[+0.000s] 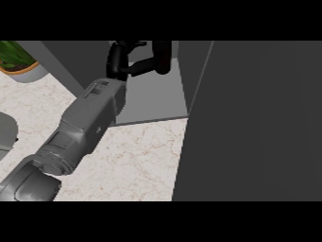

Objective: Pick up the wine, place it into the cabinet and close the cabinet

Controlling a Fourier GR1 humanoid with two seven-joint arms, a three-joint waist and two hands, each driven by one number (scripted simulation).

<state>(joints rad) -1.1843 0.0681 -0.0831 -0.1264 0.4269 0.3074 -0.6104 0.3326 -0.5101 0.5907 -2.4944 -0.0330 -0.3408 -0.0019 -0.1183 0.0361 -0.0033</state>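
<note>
Inside the open cabinet [153, 101], the left hand [132, 61] curls its fingers around what looks like the dark wine [163, 54] bottle, barely distinguishable, so it should settle the bottle upright on the shelf before uncurling and withdrawing past the door [261, 123].

One potted plant [13, 59], one cabinet [261, 123] — one hand [139, 59]

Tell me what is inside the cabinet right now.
The left hand reaches into the cabinet, fingers curled. A bare grey shelf floor shows below it. No wine bottle is visible; the hand and the cabinet door cover the rest of the interior.
</note>
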